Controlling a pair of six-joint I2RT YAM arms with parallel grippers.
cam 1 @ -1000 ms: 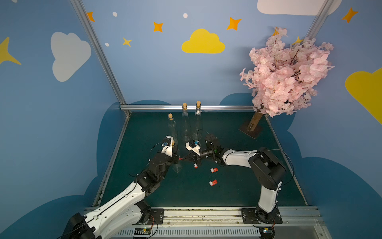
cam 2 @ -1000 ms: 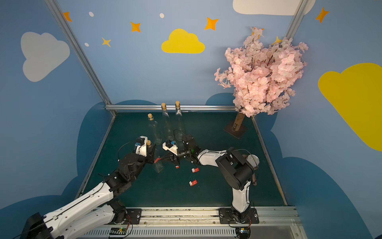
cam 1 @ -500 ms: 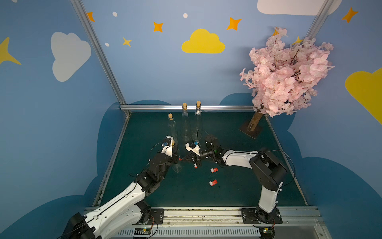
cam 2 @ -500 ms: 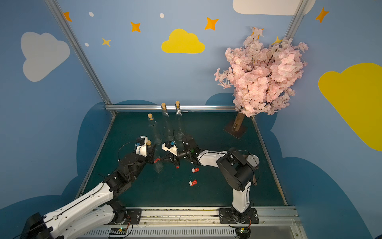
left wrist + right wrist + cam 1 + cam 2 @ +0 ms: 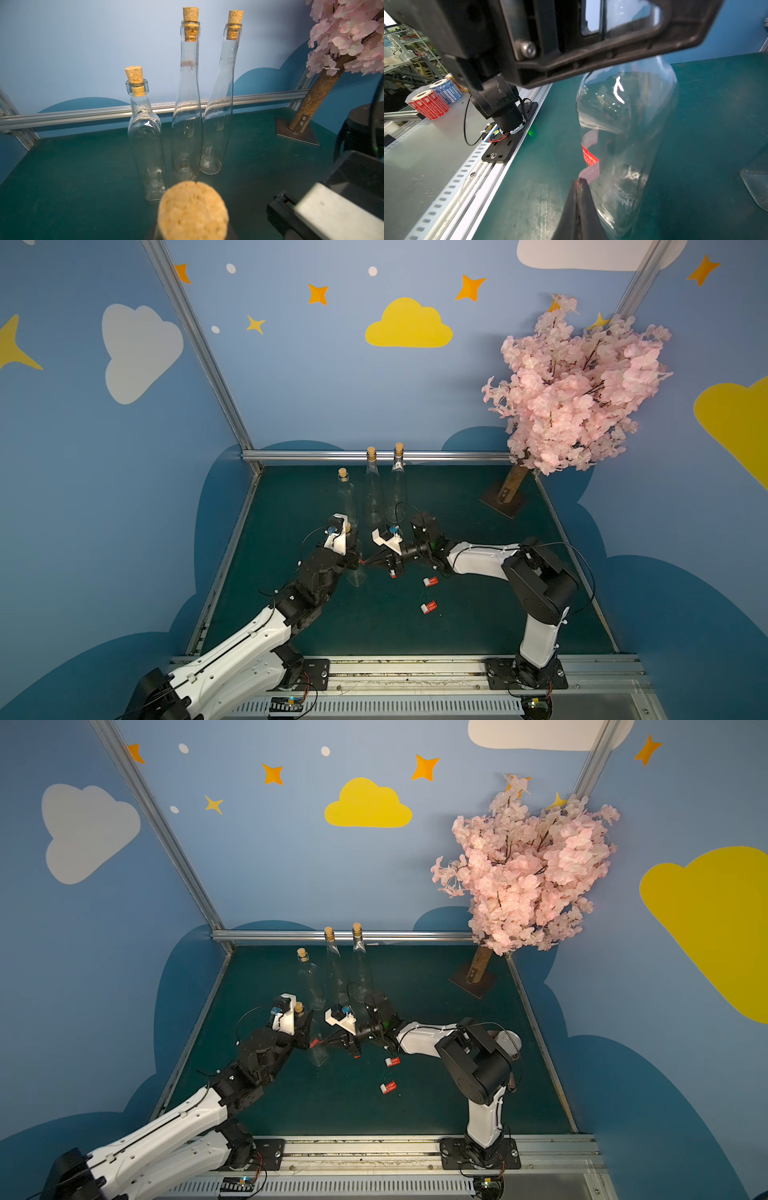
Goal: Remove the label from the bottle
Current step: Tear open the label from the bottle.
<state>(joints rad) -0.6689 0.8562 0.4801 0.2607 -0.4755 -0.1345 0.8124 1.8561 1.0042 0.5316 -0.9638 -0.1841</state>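
Observation:
A clear glass bottle (image 5: 356,572) with a cork (image 5: 348,526) stands on the green mat, and my left gripper (image 5: 352,549) is shut on its neck. In the left wrist view only the cork (image 5: 193,209) shows and the jaws are hidden. My right gripper (image 5: 368,563) is shut on the free end of the red label (image 5: 362,561). In the right wrist view the label (image 5: 589,158) is half peeled and curls off the bottle (image 5: 633,124) to the closed fingertips (image 5: 579,181). Both top views show the label (image 5: 314,1042) between the two grippers.
Three empty corked bottles (image 5: 347,497) (image 5: 372,485) (image 5: 398,485) stand behind. Rolled red labels (image 5: 430,581) (image 5: 428,607) lie on the mat in front of the right arm. A pink blossom tree (image 5: 573,385) stands at the back right. Label rolls (image 5: 428,104) sit outside the rail.

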